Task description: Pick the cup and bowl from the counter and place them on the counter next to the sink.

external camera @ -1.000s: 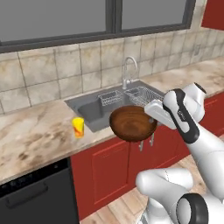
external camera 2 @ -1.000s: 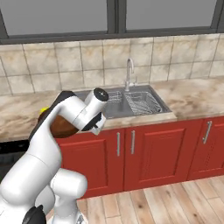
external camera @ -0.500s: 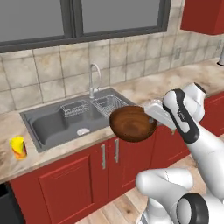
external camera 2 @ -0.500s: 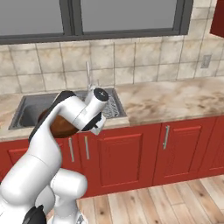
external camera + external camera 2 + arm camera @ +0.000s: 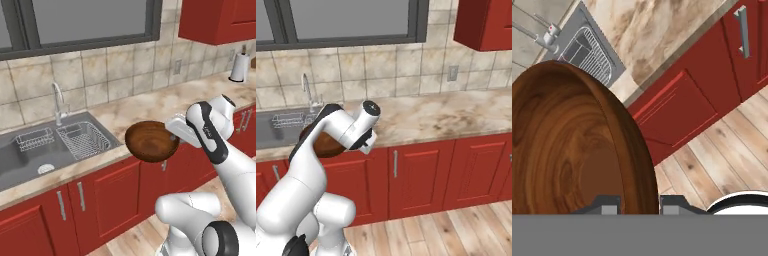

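Off counter (image 5: 150, 107) edge, right of sink (image 5: 30, 155): bowl (image 5: 151, 141) rim in pincer (image 5: 640, 204) pinch.

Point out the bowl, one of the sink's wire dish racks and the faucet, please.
bowl (image 5: 151, 141): left base view, middle of its wooden inside.
wire dish rack (image 5: 85, 139): left base view, on its mesh floor.
faucet (image 5: 58, 102): left base view, on the curved chrome neck.

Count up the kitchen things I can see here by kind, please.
Dark brown wooden bowl: 1
Grey metal sink: 1
Wire dish rack: 2
Curved chrome faucet: 1
White paper towel roll: 1
Wall outlet: 1
Total: 7
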Motion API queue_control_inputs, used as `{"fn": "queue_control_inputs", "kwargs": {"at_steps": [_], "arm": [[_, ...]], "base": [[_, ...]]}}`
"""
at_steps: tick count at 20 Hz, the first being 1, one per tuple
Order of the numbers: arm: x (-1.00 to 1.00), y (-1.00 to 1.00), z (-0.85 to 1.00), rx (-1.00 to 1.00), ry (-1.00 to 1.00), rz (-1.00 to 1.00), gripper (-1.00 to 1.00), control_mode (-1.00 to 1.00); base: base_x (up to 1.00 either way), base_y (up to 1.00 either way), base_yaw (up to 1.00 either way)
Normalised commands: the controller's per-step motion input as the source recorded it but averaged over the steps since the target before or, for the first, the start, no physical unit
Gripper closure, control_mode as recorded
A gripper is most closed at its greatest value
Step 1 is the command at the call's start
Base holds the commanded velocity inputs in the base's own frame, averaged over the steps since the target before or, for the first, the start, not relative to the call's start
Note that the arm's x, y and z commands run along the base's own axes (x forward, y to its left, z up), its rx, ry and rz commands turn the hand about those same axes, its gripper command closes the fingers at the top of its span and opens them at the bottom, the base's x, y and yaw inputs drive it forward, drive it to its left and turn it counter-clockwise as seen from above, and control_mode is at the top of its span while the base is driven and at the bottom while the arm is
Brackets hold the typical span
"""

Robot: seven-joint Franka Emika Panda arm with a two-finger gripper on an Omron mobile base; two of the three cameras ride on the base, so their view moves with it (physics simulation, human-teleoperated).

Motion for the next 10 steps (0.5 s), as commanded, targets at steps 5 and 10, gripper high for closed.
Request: {"fn": "queue_control_inputs", "kwargs": {"at_steps": [5,10], "arm": [[0.0,0.0,0.0,0.0,0.0,0.0,1.0,1.0],[0.0,0.0,0.0,0.0,0.0,0.0,1.0,1.0]], "base": [[0.53,-0.62,-0.01],[0.77,0.0,-0.11]]}}
